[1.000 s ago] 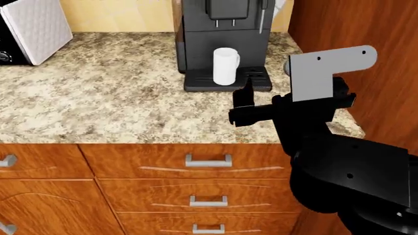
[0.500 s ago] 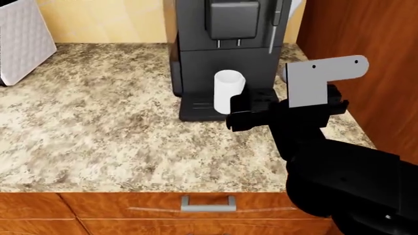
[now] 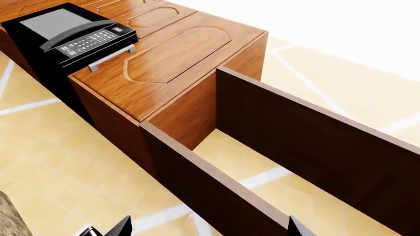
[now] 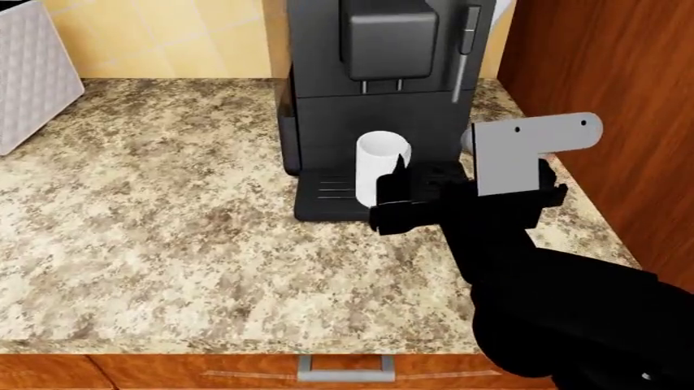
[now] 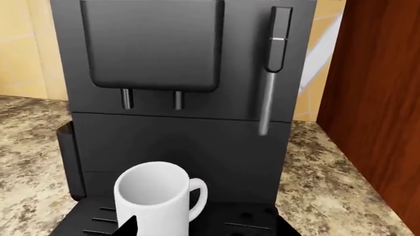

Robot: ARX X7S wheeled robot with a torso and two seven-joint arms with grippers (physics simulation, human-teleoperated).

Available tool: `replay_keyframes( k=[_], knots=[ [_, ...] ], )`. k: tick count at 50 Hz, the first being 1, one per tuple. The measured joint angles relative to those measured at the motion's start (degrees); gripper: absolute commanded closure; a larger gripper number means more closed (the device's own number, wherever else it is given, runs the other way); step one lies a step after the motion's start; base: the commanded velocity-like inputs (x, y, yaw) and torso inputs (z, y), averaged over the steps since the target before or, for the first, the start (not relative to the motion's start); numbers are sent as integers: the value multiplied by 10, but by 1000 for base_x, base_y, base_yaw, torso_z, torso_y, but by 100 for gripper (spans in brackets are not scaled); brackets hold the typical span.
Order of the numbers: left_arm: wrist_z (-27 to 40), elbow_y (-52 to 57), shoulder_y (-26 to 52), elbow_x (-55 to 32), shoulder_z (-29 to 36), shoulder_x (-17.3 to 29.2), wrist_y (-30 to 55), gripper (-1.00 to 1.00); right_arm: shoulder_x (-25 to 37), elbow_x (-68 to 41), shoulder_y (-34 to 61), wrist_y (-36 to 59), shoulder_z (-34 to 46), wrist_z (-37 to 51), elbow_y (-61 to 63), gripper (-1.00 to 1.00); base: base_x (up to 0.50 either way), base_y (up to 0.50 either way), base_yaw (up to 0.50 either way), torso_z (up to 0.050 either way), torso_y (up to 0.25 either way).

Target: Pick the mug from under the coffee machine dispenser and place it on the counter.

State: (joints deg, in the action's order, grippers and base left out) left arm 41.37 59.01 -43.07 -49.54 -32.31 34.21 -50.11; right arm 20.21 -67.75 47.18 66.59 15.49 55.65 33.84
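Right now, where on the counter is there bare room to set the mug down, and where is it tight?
The counter lies bare between the toaster and the coffee machine, out to the front edge. It is crowded on the drip tray, where the mug stands with the right gripper beside it, and in the narrow strip between machine and cabinet wall.
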Motion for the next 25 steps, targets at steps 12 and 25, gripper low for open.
replay_keyframes(
  k=[12,25],
  knots=[
    [-3,1,2,-4,-3,-2,3,-100,-9,-13,-7,-8,3,-3,2,-100,0,0,0,0,0],
    [-3,1,3,-6,-4,-3,5,-100,-22,11,-18,-30,28,-28,-11,-100,0,0,0,0,0]
  ],
)
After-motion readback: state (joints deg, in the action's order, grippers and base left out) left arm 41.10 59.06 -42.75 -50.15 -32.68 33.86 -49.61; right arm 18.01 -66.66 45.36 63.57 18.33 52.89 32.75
